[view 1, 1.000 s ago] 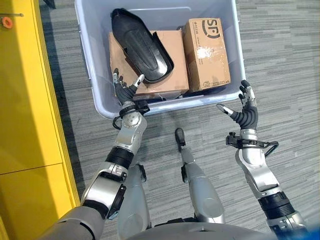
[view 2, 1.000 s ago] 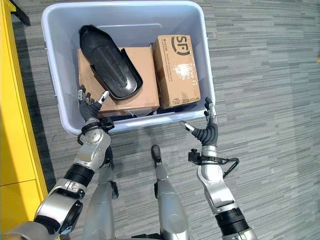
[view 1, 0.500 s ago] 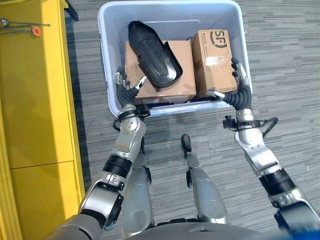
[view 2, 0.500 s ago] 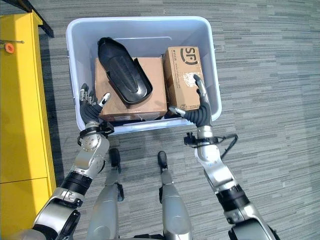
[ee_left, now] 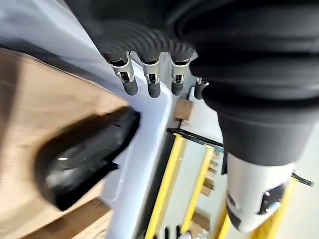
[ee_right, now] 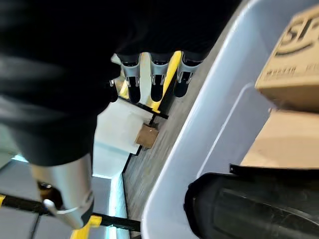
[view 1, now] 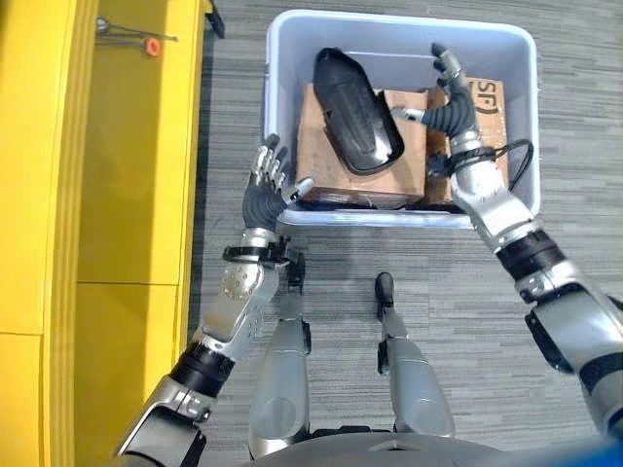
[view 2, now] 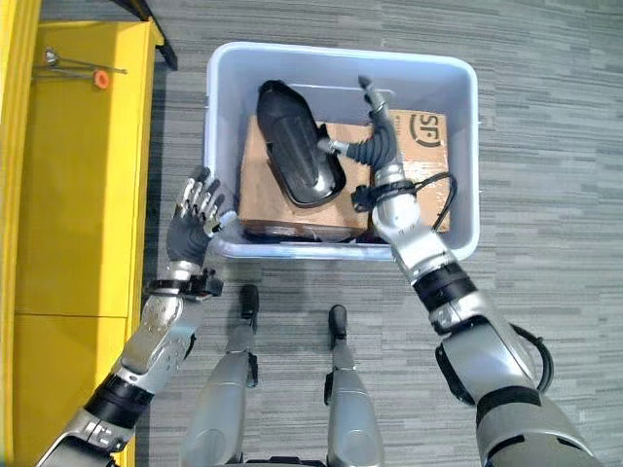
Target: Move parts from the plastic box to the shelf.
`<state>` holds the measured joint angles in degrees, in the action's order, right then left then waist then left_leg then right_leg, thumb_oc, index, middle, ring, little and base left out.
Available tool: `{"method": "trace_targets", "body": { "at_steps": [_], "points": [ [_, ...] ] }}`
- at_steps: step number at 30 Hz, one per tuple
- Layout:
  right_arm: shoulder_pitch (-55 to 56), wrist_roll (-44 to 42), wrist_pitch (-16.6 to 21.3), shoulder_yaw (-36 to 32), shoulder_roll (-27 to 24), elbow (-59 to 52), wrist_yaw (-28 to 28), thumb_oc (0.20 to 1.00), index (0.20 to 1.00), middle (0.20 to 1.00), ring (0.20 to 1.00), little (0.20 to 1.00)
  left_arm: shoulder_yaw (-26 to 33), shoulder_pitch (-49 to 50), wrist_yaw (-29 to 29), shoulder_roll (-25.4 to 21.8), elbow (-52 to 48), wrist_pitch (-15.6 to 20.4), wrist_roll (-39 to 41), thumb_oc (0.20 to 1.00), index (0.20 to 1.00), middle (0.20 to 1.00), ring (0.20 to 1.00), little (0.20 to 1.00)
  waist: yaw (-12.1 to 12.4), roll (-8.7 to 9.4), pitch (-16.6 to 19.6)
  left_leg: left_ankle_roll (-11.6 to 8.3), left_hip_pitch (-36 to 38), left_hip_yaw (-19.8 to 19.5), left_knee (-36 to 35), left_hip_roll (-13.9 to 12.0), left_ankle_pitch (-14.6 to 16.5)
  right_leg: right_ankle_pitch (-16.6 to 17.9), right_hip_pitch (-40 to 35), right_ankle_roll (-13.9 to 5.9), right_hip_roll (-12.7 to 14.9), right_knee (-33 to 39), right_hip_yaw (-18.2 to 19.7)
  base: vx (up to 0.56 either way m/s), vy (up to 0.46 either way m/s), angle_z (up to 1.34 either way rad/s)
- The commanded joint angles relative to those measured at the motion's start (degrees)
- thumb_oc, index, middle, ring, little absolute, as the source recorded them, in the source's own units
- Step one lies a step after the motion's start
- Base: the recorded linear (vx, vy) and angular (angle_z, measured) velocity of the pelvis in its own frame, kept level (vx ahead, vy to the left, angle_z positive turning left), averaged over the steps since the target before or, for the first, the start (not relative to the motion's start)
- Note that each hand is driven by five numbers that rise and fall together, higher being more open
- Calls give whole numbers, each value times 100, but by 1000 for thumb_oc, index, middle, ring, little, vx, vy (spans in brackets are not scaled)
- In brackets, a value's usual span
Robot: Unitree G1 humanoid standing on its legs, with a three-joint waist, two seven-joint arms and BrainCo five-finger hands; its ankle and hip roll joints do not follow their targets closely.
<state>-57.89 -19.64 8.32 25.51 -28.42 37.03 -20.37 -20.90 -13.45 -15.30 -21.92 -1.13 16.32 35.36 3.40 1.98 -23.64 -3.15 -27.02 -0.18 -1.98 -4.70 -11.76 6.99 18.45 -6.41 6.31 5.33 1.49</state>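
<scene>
Right hand (view 1: 451,95): reached inside the plastic box (view 1: 280,117), above the cardboard boxes; fingers straight and spread, thumb extended toward the black part (view 1: 356,125); nothing held.

Left hand (view 1: 267,196): raised outside the plastic box, just beside its left wall near the front left corner; fingers straight and fanned, thumb pointed toward the rim; nothing held.

Black part: long, dark, shell-shaped moulding, lay inside the plastic box on top of the large cardboard box (view 1: 320,167), slanted from the rear wall toward the front. Just beside the right hand's thumb; contact could not be determined.

Large cardboard box: flat, brown, occupied the left and middle of the plastic box floor.

Smaller cardboard box (view 2: 433,136): printed, stood at the right side of the plastic box, partly covered by the right arm.

Plastic box: pale blue-grey, open-topped, rested on grey striped carpet (view 1: 565,126).

Yellow shelf (view 1: 107,195): stood left of the plastic box, beyond the left hand; a thin metal item with an orange cap (view 1: 152,45) lay on its top surface.
</scene>
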Motion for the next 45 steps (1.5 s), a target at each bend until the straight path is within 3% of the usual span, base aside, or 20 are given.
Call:
{"method": "trace_targets", "body": {
  "at_steps": [1,11,16,24,38,45],
  "points": [
    [-639,-491,295,-57,-326,-34,67,1000,1000,1000,1000,1000,-88,-107,246,-202,-522,184,127,1000,1000,1000,1000,1000,11,21,-25,-36,42,29,289,15,530,-476,-290,-192,507,-445,-213,14,-9,18],
    [-1510,-1202,343,115,-519,1274,301,1000,1000,1000,1000,1000,-321,-114,351,-203,-649,160,223,1000,1000,1000,1000,1000,268,-140,-150,-24,-153,-87,348,115,533,-510,-310,-210,564,-417,-335,23,-10,7],
    [-1877,-1692,321,205,-787,2088,599,1000,1000,1000,1000,1000,-396,-184,327,-154,-601,189,220,1000,1000,1000,1000,1000,497,-330,-263,-12,-335,-185,381,227,531,-542,-304,-237,610,-375,-458,27,-14,13],
    [-2137,-1810,299,332,-849,2466,703,1000,1000,1000,1000,1000,-448,-355,239,-75,-593,240,167,1000,1000,1000,1000,1000,673,-467,-347,-1,-515,-276,416,318,541,-596,-309,-256,637,-324,-556,20,-17,10],
    [-2447,-1640,266,613,-782,2686,696,1000,1000,1000,1000,1000,-540,-481,161,-27,-574,268,131,1000,1000,1000,1000,1000,824,-544,-434,-8,-669,-435,418,454,521,-686,-407,-270,652,-274,-781,19,-22,7],
    [-2668,-1673,177,538,-1102,3294,697,1000,1000,1000,1000,1000,-591,-581,87,12,-575,301,72,1000,1000,1000,1000,1000,941,-692,-532,-23,-824,-555,416,553,496,-737,-419,-288,675,-251,-915,15,-27,14]
  ]
}}
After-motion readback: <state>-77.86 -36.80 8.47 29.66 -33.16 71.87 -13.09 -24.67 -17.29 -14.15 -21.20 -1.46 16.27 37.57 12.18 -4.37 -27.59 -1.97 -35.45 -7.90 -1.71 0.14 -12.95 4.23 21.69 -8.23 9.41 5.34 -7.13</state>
